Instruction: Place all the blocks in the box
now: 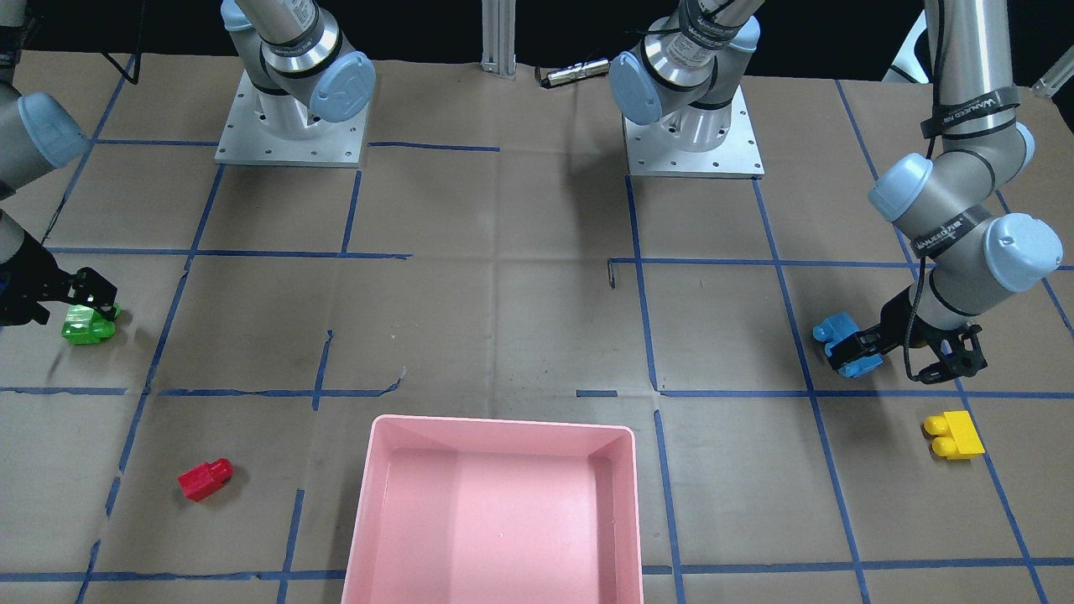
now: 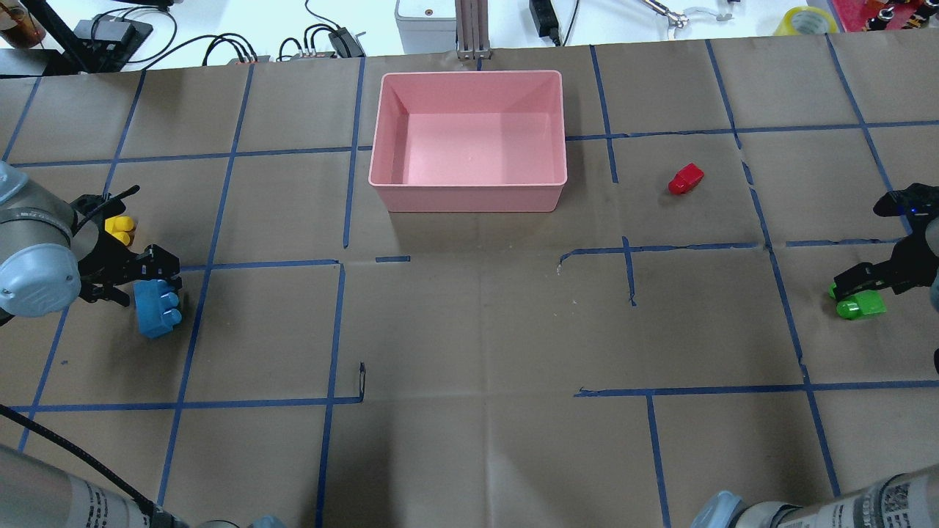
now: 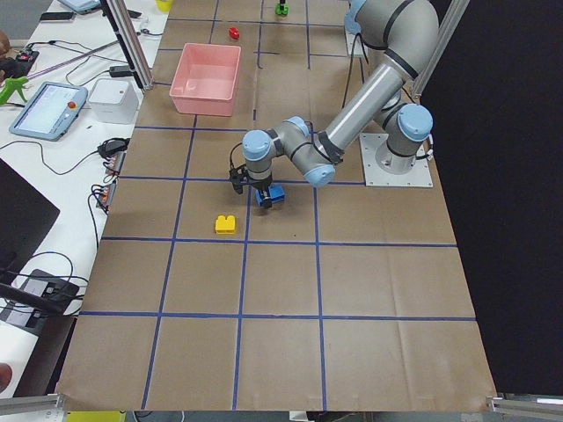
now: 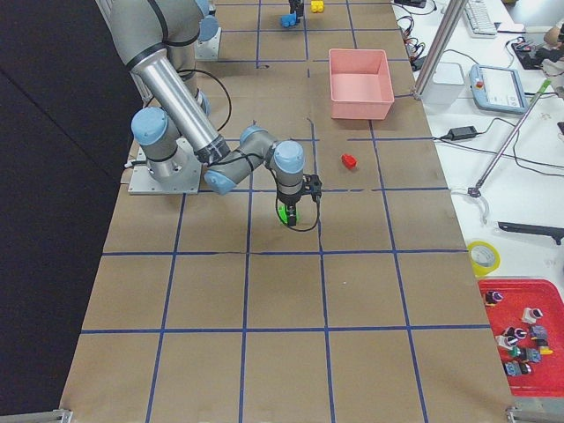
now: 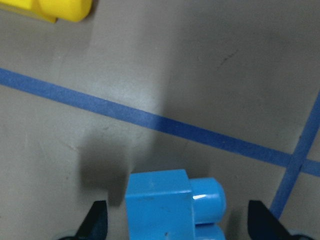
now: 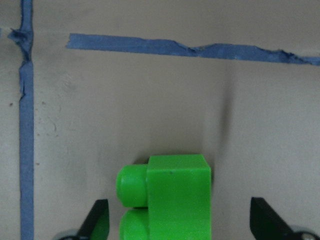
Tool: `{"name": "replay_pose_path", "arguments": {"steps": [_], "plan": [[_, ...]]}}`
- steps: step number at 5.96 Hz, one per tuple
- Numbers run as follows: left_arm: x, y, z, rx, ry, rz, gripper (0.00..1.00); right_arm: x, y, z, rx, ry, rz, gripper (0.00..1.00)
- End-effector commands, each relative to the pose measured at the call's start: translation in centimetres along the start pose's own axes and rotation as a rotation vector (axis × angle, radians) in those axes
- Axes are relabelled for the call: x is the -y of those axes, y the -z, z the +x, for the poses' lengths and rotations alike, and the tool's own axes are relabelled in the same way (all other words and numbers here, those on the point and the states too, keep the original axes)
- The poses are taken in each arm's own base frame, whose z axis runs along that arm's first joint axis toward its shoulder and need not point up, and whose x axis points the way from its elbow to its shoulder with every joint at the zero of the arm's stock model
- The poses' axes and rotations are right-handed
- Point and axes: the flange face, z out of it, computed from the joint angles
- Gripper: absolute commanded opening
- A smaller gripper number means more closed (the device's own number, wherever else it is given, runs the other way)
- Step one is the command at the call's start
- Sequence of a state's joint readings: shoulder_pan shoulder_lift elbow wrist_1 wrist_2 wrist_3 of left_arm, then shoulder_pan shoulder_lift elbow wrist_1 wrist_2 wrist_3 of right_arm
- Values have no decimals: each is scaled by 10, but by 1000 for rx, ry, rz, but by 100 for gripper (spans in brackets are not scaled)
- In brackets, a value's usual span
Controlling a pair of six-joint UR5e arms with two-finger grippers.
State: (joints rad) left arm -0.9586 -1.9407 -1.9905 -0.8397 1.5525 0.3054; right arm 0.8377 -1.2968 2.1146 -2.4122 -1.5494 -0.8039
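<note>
Near left, the blue block (image 2: 156, 308) lies on the surface (image 2: 469, 330) between the left fingers (image 5: 96, 220), which are spread wide, clear of its sides. Near right, the right fingers (image 6: 98, 217) stand equally wide astride the green block (image 2: 860, 304). Farther off lie the yellow block (image 2: 119, 229), left, and the red block (image 2: 685, 178), right. The box (image 2: 467, 196) sits far centre; all four blocks lie outside it.

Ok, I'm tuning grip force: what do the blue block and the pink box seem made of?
The blue block: likely hard plastic, glossy; a bright highlight sits on its stud. The pink box: probably moulded plastic, smooth satin finish, rounded corners, even colour.
</note>
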Motion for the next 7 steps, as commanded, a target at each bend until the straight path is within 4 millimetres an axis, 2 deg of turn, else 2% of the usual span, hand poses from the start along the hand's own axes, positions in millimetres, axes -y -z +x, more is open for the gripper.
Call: {"name": "replay_pose_path", "arguments": {"steps": [1, 2, 4, 5, 6, 7], "plan": [[-1, 0, -2, -3, 6, -4, 91, 0, -6, -1, 8, 1, -8, 99], [-1, 1, 0, -25, 8, 3, 82, 0, -5, -1, 7, -2, -7, 91], [-1, 4, 2, -26, 3, 5, 52, -1, -4, -1, 6, 1, -10, 46], [-1, 4, 2, -27, 2, 2, 39, 1, 5, 2, -10, 3, -7, 34], [-1, 5, 2, -27, 2, 1, 28, 6, 16, 5, -22, -3, 9, 30], [2, 15, 3, -30, 1, -9, 19, 14, 53, 9, -38, -1, 21, 27]]}}
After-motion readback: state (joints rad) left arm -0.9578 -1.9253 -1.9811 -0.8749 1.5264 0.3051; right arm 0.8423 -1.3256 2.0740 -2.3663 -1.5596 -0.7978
